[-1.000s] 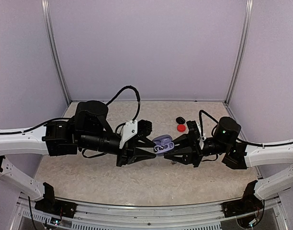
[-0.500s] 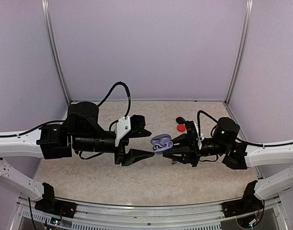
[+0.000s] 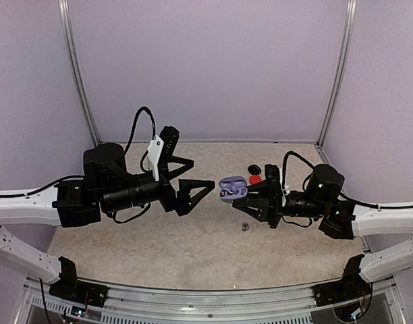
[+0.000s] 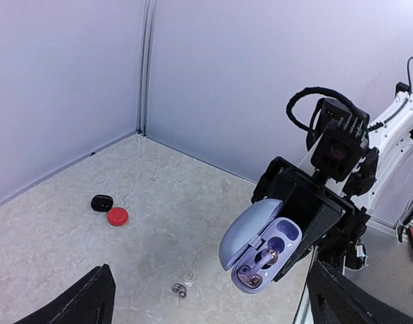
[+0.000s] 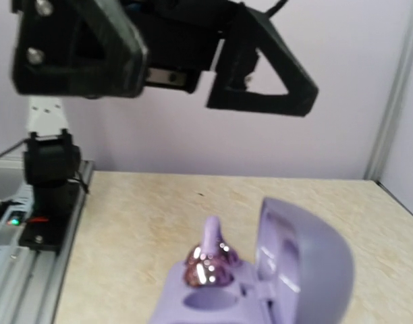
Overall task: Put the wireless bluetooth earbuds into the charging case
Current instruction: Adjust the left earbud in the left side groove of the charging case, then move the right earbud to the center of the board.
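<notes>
My right gripper is shut on the open lilac charging case, held above the table with its lid tipped back. One shiny earbud with a lilac stem stands in one socket of the charging case. The socket beside it is empty. My left gripper hangs wide open a short way left of the case, with nothing between its fingers. From the left wrist the case faces me with the earbud inside. A tiny silvery earbud lies on the table under the case, also seen from above.
A small red rounded piece and a black one lie together on the table behind the case, seen from above as red and black. Pale walls close in the back and both sides.
My left gripper has opened wide and pulled back left and upward, away from the case. The right gripper still holds the case and has shifted slightly right.
</notes>
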Tool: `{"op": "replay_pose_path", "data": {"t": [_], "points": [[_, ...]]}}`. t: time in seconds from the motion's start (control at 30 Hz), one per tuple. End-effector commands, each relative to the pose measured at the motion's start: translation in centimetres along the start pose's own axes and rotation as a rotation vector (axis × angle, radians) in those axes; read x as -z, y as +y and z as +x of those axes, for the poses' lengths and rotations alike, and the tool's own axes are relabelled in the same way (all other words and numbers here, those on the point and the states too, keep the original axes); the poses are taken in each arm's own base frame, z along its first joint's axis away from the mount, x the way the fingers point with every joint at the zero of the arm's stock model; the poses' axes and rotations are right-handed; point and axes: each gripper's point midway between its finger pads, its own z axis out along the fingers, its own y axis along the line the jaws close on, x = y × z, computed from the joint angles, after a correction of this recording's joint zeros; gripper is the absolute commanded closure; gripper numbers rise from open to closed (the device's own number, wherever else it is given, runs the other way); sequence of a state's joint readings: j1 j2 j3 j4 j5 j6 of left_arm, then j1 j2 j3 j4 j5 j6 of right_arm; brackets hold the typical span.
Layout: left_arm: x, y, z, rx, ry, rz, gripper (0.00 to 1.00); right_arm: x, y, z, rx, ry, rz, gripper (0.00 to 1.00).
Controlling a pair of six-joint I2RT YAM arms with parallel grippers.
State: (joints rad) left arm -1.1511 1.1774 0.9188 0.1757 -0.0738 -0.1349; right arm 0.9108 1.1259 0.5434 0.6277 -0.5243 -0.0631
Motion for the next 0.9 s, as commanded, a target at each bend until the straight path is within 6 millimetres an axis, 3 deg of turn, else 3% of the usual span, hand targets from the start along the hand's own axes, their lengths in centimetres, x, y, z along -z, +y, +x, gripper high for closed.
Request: {"op": "replay_pose_path", "data": {"t": [0.0, 0.2, 0.37, 0.87], "points": [[-0.8, 1.1, -0.6, 0.176, -0.046, -0.056, 0.01, 0.1, -0.5, -0.1, 0.04, 0.024, 0.062, 1.0], [-2.6, 1.2, 1.1, 0.245, 0.009, -0.074, 0.02, -0.2, -0.8, 0.1, 0.054, 0.043, 0.094, 1.0], [-4.0, 1.0, 2.4, 0.267, 0.047, -0.067, 0.11, -0.2, -1.0, 0.0, 0.054, 0.049, 0.102, 1.0], [-4.9, 0.4, 2.9, 0.254, 0.073, -0.037, 0.21, -0.4, -0.7, 0.2, 0.051, 0.059, 0.092, 1.0]]}}
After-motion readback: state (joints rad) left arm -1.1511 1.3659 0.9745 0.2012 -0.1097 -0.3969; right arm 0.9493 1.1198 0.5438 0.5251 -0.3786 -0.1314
